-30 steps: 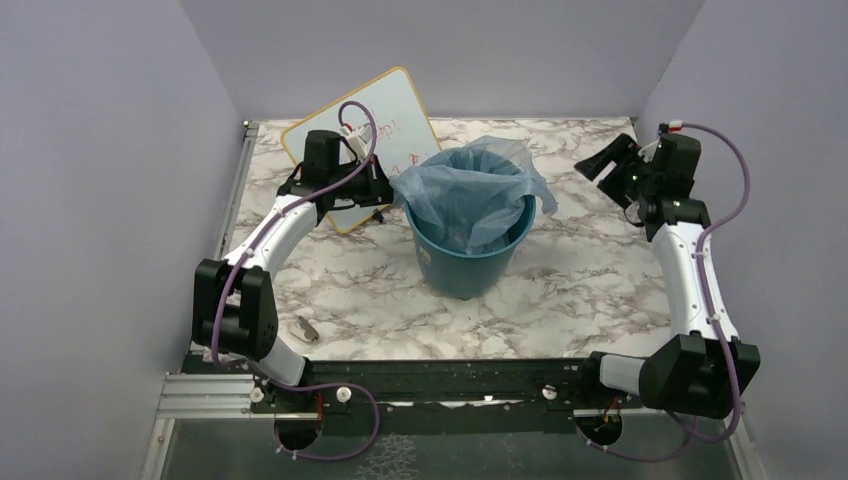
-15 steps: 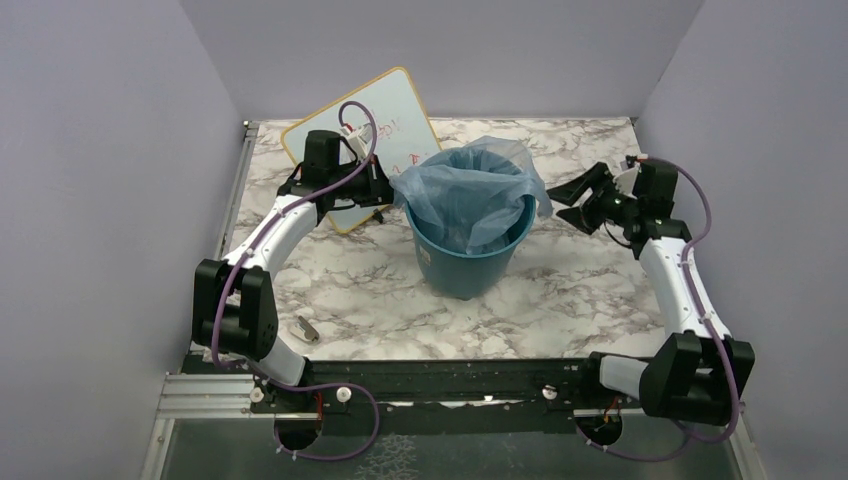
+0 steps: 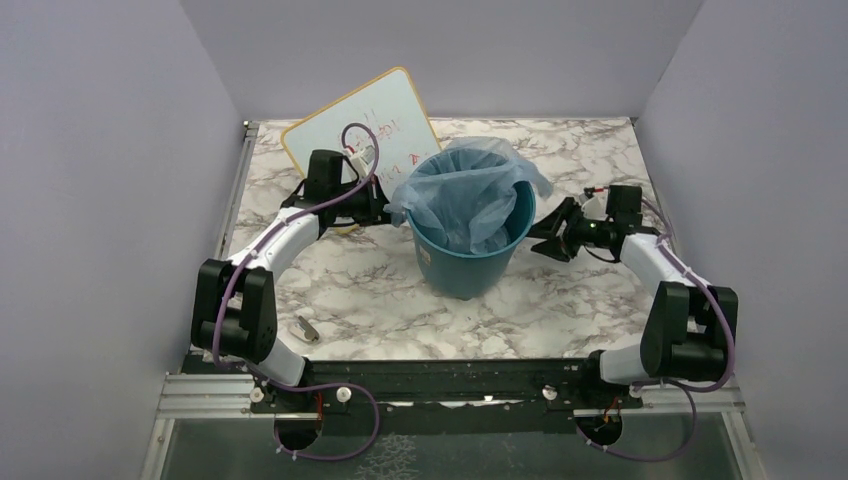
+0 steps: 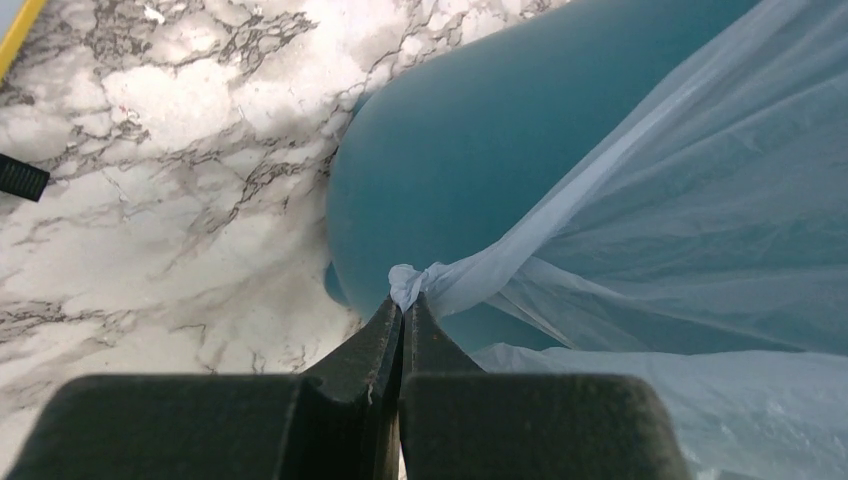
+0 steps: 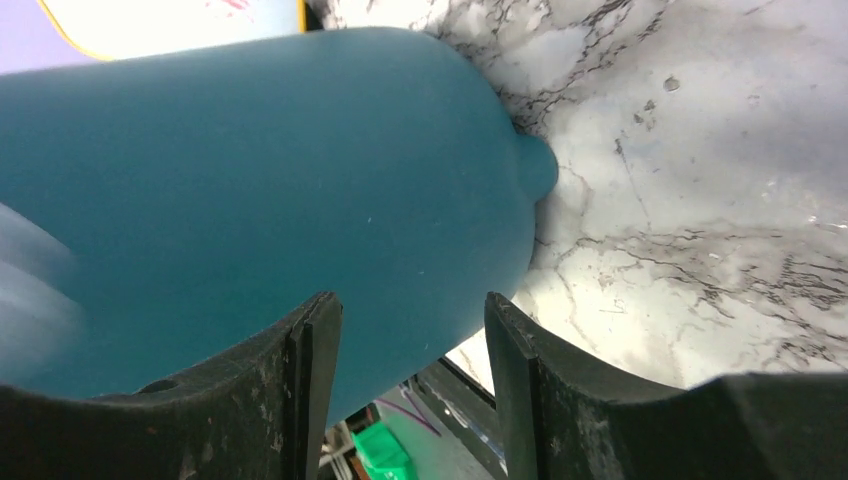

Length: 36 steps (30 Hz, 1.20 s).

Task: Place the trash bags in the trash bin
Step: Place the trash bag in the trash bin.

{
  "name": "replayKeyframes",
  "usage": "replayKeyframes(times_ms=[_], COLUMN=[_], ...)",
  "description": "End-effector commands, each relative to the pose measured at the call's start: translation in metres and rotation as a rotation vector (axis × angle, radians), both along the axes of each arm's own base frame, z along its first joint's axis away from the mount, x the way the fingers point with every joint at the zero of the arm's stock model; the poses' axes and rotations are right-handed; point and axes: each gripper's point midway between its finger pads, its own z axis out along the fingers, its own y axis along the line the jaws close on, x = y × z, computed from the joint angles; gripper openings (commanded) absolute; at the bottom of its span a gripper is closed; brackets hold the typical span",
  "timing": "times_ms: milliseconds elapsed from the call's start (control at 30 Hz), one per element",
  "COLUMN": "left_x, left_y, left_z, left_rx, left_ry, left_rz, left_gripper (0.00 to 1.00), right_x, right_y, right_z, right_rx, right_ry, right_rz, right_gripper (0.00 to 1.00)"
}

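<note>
The teal trash bin (image 3: 468, 258) stands upright mid-table. The pale-blue trash bag (image 3: 468, 195) lines it, its film bulging above the rim and draped over the left and right edges. My left gripper (image 3: 385, 212) is shut on a twisted corner of the bag (image 4: 412, 282) at the bin's left side, with the bin wall (image 4: 470, 150) just behind. My right gripper (image 3: 548, 232) is open and empty, low beside the bin's right wall (image 5: 260, 190), apart from the bag. A blur of bag film shows at the left of the right wrist view (image 5: 30, 290).
A whiteboard (image 3: 360, 135) with a yellow frame leans at the back left behind my left arm. A small metal object (image 3: 307, 328) lies near the front left of the marble table (image 3: 600, 310). Purple walls close in the sides and back.
My right arm has swung down and inward from the back right to the bin's right side. My left gripper has shifted slightly lower, pulling the bag's left edge down; the bag has sagged.
</note>
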Motion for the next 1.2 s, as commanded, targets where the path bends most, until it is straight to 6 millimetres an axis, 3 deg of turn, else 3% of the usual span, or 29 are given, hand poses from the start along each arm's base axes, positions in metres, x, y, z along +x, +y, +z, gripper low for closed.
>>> replayKeyframes(times_ms=[0,133,333,433,500,600,700,767,867,1167], left_x=[-0.003,0.003,0.007,0.007,0.006,0.008,0.009,0.010,0.011,0.012], left_y=[-0.002,-0.002,-0.002,-0.002,-0.002,-0.002,-0.003,-0.003,-0.003,-0.003], left_z=[0.009,0.023,0.042,0.044,0.044,0.046,0.048,0.048,0.048,0.048], left_rx=[-0.024,-0.025,-0.027,-0.024,-0.023,-0.024,-0.023,-0.021,-0.021,-0.021], left_ry=[-0.034,-0.064,-0.112,-0.118,-0.119,-0.123,-0.127,-0.127,-0.125,-0.121], left_rz=[-0.020,-0.019,-0.021,-0.021,-0.022,-0.023,-0.026,-0.027,-0.030,-0.031], left_gripper=[0.00,0.00,0.00,0.00,0.00,0.00,0.00,0.00,0.00,0.00], right_x=[-0.005,0.009,0.037,0.041,0.041,0.047,0.050,0.047,0.044,0.041], right_y=[0.009,-0.029,-0.084,-0.103,-0.108,-0.100,-0.069,-0.045,-0.028,-0.015], right_z=[0.004,-0.002,0.076,0.107,0.114,0.129,0.140,0.133,0.116,0.084], right_rx=[-0.009,-0.254,-0.493,-0.545,-0.548,-0.456,-0.246,-0.070,0.118,0.251], right_ry=[-0.048,-0.034,-0.310,-0.298,-0.271,-0.295,-0.285,-0.213,-0.111,0.070], right_rz=[0.087,-0.129,-0.426,-0.534,-0.575,-0.596,-0.536,-0.493,-0.490,-0.488], right_gripper=[0.60,0.64,0.72,0.76,0.77,0.77,0.80,0.80,0.80,0.84])
